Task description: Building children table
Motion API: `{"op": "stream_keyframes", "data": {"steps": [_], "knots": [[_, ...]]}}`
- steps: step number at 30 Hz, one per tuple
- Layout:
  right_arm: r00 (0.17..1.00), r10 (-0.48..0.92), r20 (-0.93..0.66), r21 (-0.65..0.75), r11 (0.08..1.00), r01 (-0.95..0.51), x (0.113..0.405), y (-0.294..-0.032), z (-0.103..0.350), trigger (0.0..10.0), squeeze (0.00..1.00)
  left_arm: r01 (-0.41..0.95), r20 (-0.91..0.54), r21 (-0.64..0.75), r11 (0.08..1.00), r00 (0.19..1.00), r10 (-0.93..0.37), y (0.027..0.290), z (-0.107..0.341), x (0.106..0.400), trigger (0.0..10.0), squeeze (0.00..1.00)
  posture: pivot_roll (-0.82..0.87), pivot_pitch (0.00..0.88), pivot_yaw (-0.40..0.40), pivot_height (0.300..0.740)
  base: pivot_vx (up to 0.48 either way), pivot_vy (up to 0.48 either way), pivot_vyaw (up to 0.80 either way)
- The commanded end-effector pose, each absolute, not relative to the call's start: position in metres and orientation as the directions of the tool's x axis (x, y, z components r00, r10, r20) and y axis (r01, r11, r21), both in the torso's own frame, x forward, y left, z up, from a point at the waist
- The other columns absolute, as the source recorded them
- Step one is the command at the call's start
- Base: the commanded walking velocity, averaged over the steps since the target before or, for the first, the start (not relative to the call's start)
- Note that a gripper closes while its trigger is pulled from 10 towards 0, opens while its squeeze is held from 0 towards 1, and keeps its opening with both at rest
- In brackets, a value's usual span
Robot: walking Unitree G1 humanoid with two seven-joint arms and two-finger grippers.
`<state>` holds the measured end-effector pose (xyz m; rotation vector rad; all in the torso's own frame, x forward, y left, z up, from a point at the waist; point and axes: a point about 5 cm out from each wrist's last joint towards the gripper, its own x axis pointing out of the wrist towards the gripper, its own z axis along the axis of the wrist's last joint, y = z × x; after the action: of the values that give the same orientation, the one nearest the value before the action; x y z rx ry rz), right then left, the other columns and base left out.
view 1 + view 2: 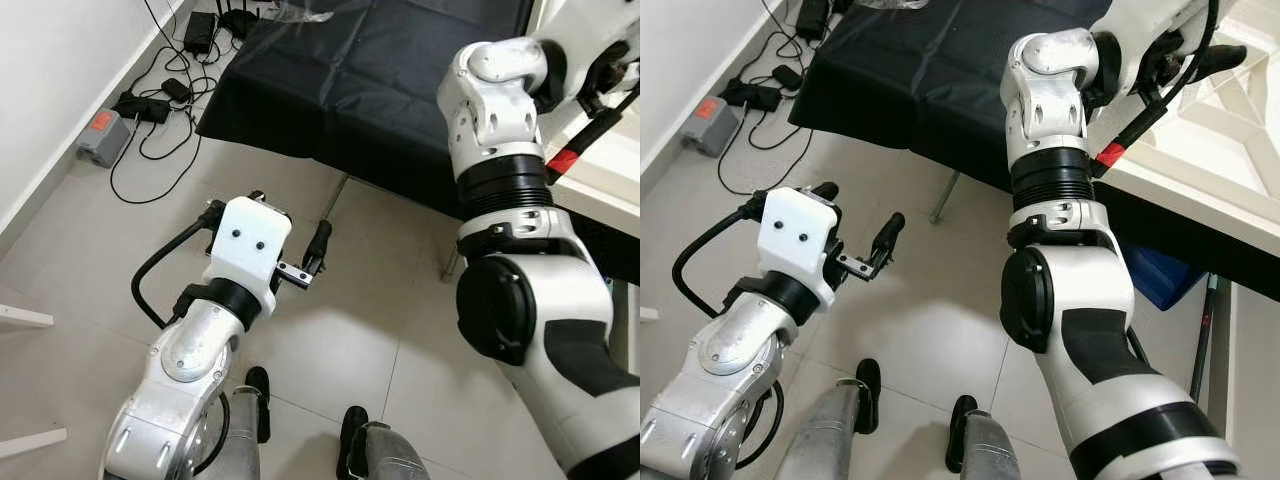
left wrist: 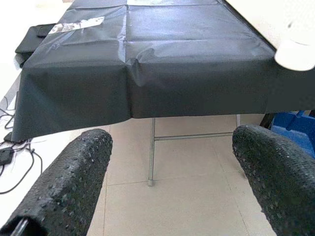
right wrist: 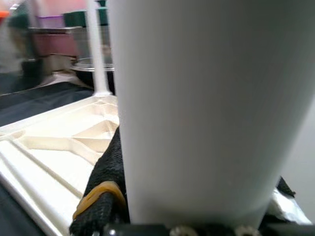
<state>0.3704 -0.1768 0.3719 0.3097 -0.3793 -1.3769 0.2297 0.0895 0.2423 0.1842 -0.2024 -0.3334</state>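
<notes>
Over tiled floor left tool gapes empty; right tool clamps white leg.

White table leg, ends cut off.

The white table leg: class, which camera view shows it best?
The right wrist view: the white table leg stands close up, with the right pincer shut on it. The left wrist view catches its end at the edge; in the eye views I cannot make it out.
</notes>
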Motion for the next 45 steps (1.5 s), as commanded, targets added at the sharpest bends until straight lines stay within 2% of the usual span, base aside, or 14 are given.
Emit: {"op": "stream_keyframes", "data": {"steps": [1,12,16,22,31,43,45], "knots": [[0.072,-0.988,-0.138,0.192,0.045,0.98,0.378,-0.185,0.303,10.0,0.0,0.311,0.162,0.207,0.927,0.924,-0.346,0.087,0.239,0.226,10.0,0.0,0.19,0.4,-0.087,0.74,0.0,0.0,0.0],[0.037,-0.984,-0.173,0.134,0.014,0.991,0.378,-0.181,0.304,10.0,0.0,0.313,0.169,0.207,0.927,0.922,-0.349,0.085,0.24,0.226,10.0,0.0,0.18,0.397,-0.093,0.74,0.0,0.0,0.0],[-0.018,-0.98,-0.196,0.132,-0.045,0.99,0.375,-0.181,0.304,10.0,0.0,0.311,0.168,0.206,0.928,0.923,-0.347,0.084,0.239,0.226,10.0,0.0,0.18,0.406,-0.096,0.74,0.0,0.0,0.0],[-0.04,-0.981,-0.192,0.134,-0.067,0.989,0.374,-0.183,0.306,10.0,0.0,0.308,0.169,0.209,0.928,0.923,-0.345,0.085,0.24,0.227,10.0,0.0,0.18,0.408,-0.094,0.74,0.0,0.0,0.0],[-0.01,-0.982,-0.19,0.202,-0.049,0.978,0.377,-0.181,0.312,10.0,0.0,0.301,0.17,0.215,0.929,0.925,-0.339,0.087,0.24,0.228,10.0,0.0,0.18,0.417,-0.09,0.74,0.0,0.0,0.0],[-0.022,-0.985,-0.174,0.127,-0.044,0.991,0.378,-0.182,0.307,10.0,0.0,0.309,0.17,0.23,0.923,0.921,-0.35,0.085,0.24,0.228,10.0,0.0,0.18,0.419,-0.085,0.74,0.0,0.0,0.0],[0.008,-0.986,-0.169,0.178,-0.023,0.984,0.379,-0.183,0.308,10.0,0.0,0.309,0.167,0.229,0.923,0.922,-0.35,0.085,0.239,0.228,10.0,0.0,0.18,0.421,-0.089,0.74,0.0,0.0,0.0]]}}
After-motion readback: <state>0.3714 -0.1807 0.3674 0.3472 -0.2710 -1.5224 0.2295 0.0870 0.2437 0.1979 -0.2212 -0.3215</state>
